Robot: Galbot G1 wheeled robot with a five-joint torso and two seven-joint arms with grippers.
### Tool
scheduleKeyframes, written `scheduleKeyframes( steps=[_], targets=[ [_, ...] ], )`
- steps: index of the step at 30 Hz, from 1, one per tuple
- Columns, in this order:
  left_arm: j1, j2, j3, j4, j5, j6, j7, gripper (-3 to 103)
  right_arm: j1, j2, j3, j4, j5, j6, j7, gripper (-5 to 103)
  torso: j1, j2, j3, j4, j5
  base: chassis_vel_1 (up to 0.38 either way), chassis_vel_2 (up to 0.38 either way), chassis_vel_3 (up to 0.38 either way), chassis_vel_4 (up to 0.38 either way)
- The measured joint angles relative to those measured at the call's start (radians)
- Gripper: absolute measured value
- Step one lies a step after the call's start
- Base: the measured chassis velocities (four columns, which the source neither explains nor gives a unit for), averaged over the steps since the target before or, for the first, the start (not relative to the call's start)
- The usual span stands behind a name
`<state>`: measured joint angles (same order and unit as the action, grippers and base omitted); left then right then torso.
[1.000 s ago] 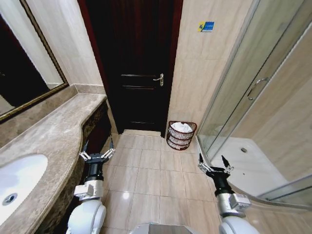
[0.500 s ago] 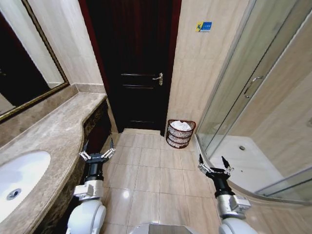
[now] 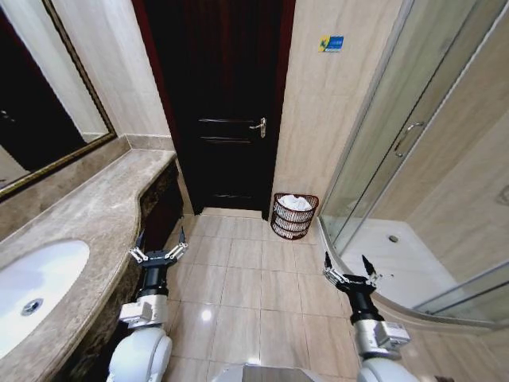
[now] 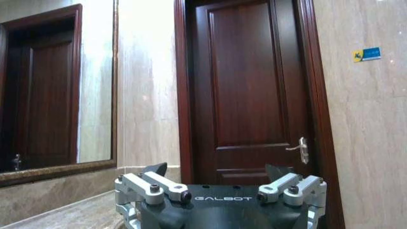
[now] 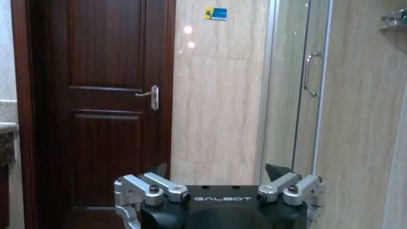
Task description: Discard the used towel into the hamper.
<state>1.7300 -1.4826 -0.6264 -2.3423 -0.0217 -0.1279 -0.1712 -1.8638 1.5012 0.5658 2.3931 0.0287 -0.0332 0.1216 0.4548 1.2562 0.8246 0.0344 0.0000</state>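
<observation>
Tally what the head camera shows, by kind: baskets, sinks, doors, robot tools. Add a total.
Hampers: 1, the hamper, with white cloth inside
Sinks: 1, the white sink
Doors: 2, the dark wooden door and the glass shower door
Tools: 2, left tool and right tool, both open and empty
Total: 6

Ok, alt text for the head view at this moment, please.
Both grippers, left and right, hang open and empty over a tiled bathroom floor. Ahead, the hamper with a white towel inside stands between a dark door and a glass shower.

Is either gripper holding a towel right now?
No: the left gripper and the right gripper both hang open and empty above the tiled floor.
</observation>
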Motion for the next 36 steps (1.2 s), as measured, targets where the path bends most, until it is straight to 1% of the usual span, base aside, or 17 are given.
scheduleKeyframes(
  steps=[6,11,14,15,17,18,20,24,26,27,28,30,31,33,36],
  targets=[
    [0.000,0.000,0.005,-0.001,0.000,0.001,0.001,100,0.003,-0.001,-0.008,0.001,-0.004,0.006,0.015,100,0.000,0.000,0.000,0.0001,0.0000,0.051,-0.040,-0.040,0.039],
    [0.002,0.001,0.008,0.001,0.000,0.001,0.002,100,0.008,-0.001,-0.016,0.000,0.004,0.029,0.043,100,0.000,0.000,0.000,0.0001,0.0000,0.000,0.000,0.000,0.000],
    [0.003,0.007,0.016,-0.006,-0.035,0.013,0.002,100,-0.003,0.000,-0.017,0.009,-0.011,0.030,0.056,100,0.000,0.000,0.000,0.0000,-0.0001,0.000,0.000,0.000,0.000],
    [0.003,0.007,0.016,-0.006,-0.035,0.013,0.002,100,-0.003,0.000,-0.017,0.009,-0.011,0.030,0.056,100,0.000,0.000,0.000,0.0000,-0.0001,0.000,0.000,0.000,0.000],
    [0.002,0.014,0.018,-0.017,-0.072,0.028,0.001,100,-0.014,0.000,-0.021,0.014,-0.013,0.038,0.059,100,0.000,0.000,0.000,0.0000,0.0000,0.000,0.000,0.000,0.000],
    [0.002,0.014,0.018,-0.017,-0.072,0.028,0.001,100,-0.014,0.000,-0.021,0.014,-0.013,0.038,0.059,100,0.000,0.000,0.000,0.0000,0.0000,0.000,0.000,0.000,0.000],
    [-0.001,0.025,0.015,-0.020,-0.100,0.038,-0.001,100,-0.016,0.001,-0.024,0.015,-0.011,0.048,0.070,100,0.000,0.000,0.000,0.0000,0.0000,0.000,0.000,0.000,0.000],
    [0.000,0.034,0.006,-0.019,-0.107,0.042,0.000,100,-0.005,0.001,-0.022,0.012,-0.010,0.051,0.087,100,0.000,0.000,0.000,0.0000,0.0000,0.000,0.000,0.000,0.000],
    [-0.003,0.049,-0.001,-0.014,-0.108,0.054,0.010,100,0.017,-0.003,0.001,0.008,0.008,0.018,0.086,100,0.000,0.000,0.000,0.0000,-0.0001,0.000,0.000,0.000,0.000],
    [-0.003,0.049,-0.001,-0.014,-0.108,0.054,0.010,100,0.017,-0.003,0.001,0.008,0.008,0.018,0.086,100,0.000,0.000,0.000,0.0000,-0.0001,0.000,0.000,0.000,0.000],
    [-0.007,0.060,-0.007,-0.012,-0.113,0.069,0.022,100,0.035,-0.004,0.021,0.004,0.019,0.000,0.082,100,0.000,0.000,0.000,0.0001,-0.0001,0.000,0.000,0.000,0.000],
    [-0.014,0.090,-0.014,-0.011,-0.137,0.094,0.043,100,0.087,0.003,0.077,-0.004,0.043,-0.041,0.049,100,0.000,0.000,0.000,0.0000,0.0001,0.000,0.000,0.000,0.000],
    [-0.014,0.090,-0.014,-0.011,-0.137,0.094,0.043,100,0.087,0.003,0.077,-0.004,0.043,-0.041,0.049,100,0.000,0.000,0.000,0.0000,0.0001,0.000,0.000,0.000,0.000],
    [-0.013,0.109,-0.013,-0.019,-0.170,0.120,0.059,100,0.128,0.005,0.118,0.001,0.075,-0.088,0.006,100,0.000,0.000,0.000,-0.0001,0.0001,0.000,0.000,0.000,0.000],
    [-0.014,0.107,-0.012,-0.021,-0.173,0.128,0.063,100,0.146,-0.007,0.121,0.010,0.088,-0.109,-0.009,100,0.000,0.000,0.000,0.0001,0.0000,0.000,0.000,0.000,0.000]
  ],
)
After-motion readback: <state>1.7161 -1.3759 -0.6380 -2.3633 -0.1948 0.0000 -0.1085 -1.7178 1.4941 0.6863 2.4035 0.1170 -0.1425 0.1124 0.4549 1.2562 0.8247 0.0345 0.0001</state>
